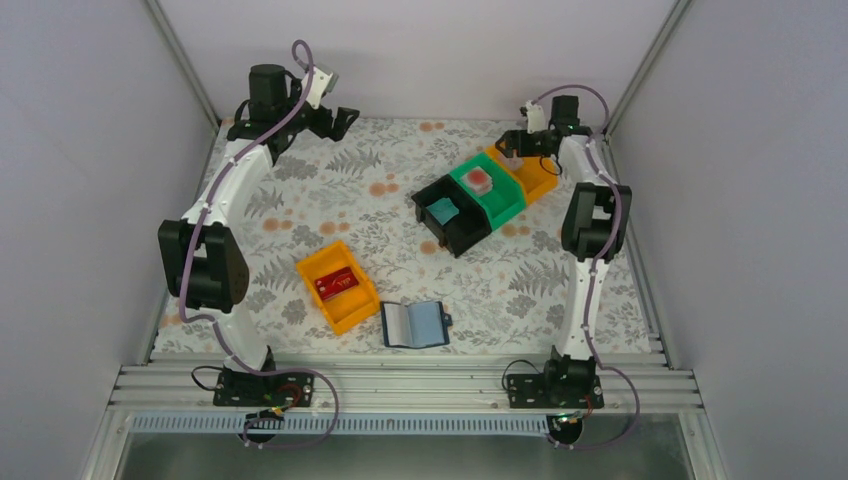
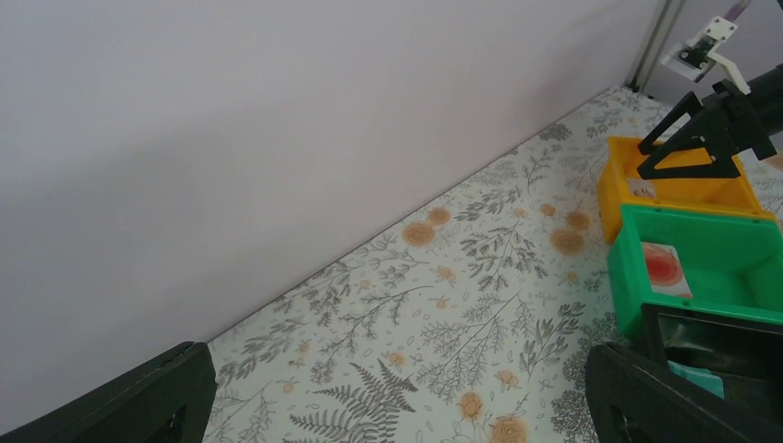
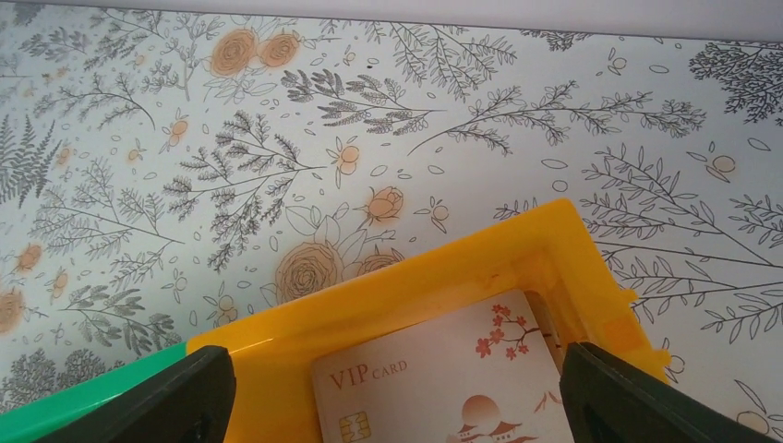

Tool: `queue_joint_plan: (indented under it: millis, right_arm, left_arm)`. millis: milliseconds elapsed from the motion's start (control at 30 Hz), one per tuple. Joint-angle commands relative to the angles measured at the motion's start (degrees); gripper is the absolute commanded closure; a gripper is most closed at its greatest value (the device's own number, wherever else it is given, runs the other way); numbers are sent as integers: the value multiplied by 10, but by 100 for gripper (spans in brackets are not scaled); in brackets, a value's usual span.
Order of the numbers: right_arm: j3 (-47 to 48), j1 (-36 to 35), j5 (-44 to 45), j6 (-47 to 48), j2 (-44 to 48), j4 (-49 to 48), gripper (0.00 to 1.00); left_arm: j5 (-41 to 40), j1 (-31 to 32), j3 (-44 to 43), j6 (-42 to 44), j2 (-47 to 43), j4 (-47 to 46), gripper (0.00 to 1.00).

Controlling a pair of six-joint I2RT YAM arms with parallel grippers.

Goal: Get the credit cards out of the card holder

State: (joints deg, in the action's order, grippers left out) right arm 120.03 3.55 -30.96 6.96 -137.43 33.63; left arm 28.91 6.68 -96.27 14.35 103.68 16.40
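Arms (image 1: 235,180) reach rearward; right tool (image 3: 392,397) splayed above far orange bin (image 3: 415,286).

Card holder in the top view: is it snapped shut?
No, the card holder lies folded open and flat, with its pale blue inner sleeves facing up.

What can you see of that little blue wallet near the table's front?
The card holder is a small dark navy folding wallet, lying open, flat on the floral table near its front edge. Paler blue sleeves show inside; a tab sticks out on its right. An orange bin sits close on its left; nothing holds it.
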Motion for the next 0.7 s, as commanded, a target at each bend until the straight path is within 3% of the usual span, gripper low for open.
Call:
queue_joint_plan:
  millis: [0, 133, 367, 667]
  right_arm:
    - [17, -12, 38, 2, 33, -17, 11]
    - [-40, -28, 60, -16, 95, -54, 11]
    - [-135, -80, 173, -75, 195, -82, 11]
    - [-217, -157, 209, -180, 322, -55, 12]
  left_arm:
    - [-3, 4, -13, 3, -11, -1, 0]
    - [-4, 9, -12, 9, -19, 3, 0]
    - [-11, 16, 8, 23, -57, 23, 0]
    - [-27, 38, 128, -10, -172, 17, 0]
